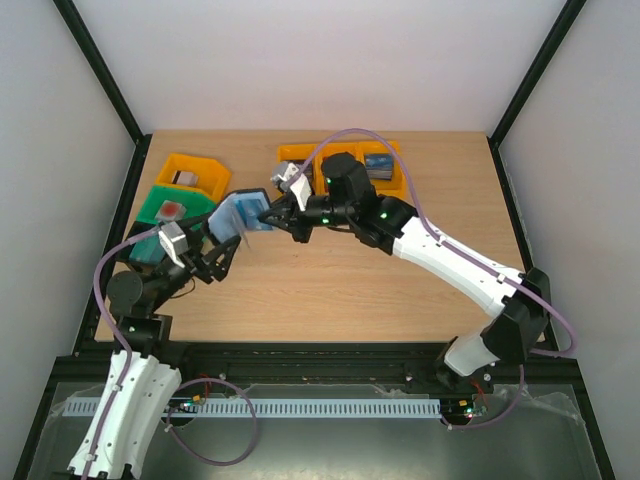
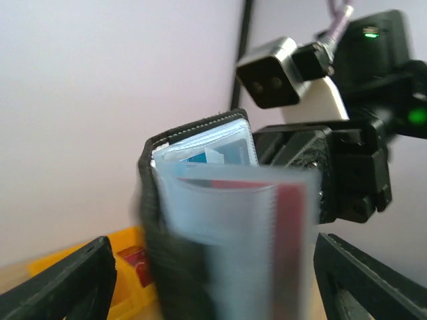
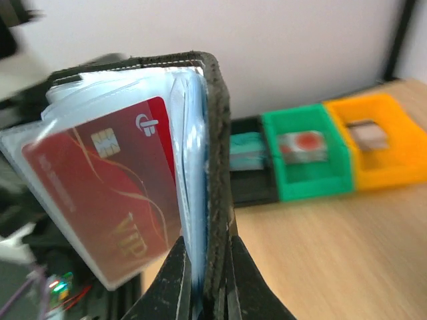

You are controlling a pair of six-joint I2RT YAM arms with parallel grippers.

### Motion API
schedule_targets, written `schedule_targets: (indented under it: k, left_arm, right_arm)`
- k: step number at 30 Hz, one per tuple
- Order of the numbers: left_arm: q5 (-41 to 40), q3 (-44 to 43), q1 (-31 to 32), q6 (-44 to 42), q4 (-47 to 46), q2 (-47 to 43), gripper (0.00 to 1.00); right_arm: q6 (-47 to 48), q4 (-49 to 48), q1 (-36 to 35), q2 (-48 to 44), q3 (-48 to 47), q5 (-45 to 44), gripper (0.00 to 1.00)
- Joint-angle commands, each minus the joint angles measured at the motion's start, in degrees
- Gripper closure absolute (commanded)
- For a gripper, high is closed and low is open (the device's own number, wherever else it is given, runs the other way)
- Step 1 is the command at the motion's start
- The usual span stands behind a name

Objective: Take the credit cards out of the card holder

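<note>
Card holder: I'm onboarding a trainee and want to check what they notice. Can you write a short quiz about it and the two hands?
1. True or false: the right hand is pinching the black edge of the card holder.
2. The card facing the right wrist camera is mainly: A green, B red, C yellow.
3. Fill in: the left hand is ____ (open or shut), with one finger on each side of the holder.
Key: 1 true; 2 B; 3 open.
</note>
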State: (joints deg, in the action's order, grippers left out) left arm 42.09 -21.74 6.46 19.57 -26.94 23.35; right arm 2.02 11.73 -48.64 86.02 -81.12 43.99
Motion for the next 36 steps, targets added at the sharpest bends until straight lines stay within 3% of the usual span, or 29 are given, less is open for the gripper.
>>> schedule_targets:
  k: [1,4,7,9,19,23,27,32,36]
  left_arm:
    - [-14.04,-0.13,-0.88,-1.98,7.11,-1.91,0.17]
    - [-20.86,0.3,-1.84,-1.69,10.82,-2.34,0.15]
    - [-21.98,0.92,-2.61,-1.03,12.03,-2.5,0.15]
    - [-19.71,1.84,-2.68,0.36,11.2,-2.4,0.14]
    - [-9.12,4.37,-3.11,5.78,9.48,-0.77,0.02]
    - [-5.97,4.8,-3.46,6.6,8.35,-0.93,0.01]
    - [0.82,4.46,-3.47,6.05,6.39,-1.23,0.01]
    - [6.92,3.41,-3.77,8.3,4.14,-2.2,0.07]
    - [13.67,5.6,-4.15,17.79,-7.37,-2.5,0.24]
  right_arm:
    - [-8.14,4.93,-0.39,1.62,-3.58,-29.6,0.98]
    - [-11.75,14.41,-1.16,6.08,-9.0,-53.0,0.99]
    - [-11.97,20.05,-1.87,9.85,-13.97,-57.39,0.98]
    - [-11.31,19.75,-2.39,10.04,-14.11,-54.32,0.98]
    - [-2.12,16.44,-2.49,3.19,-9.78,-21.77,0.98]
    - [2.8,16.4,-2.43,-0.93,-6.69,-6.9,0.98]
    - [6.76,17.39,-2.43,-3.09,-5.7,1.45,0.98]
    - [12.96,23.2,-2.47,-3.51,-6.85,5.33,0.98]
    - [14.74,24.98,-2.49,-3.5,-6.93,3.92,0.98]
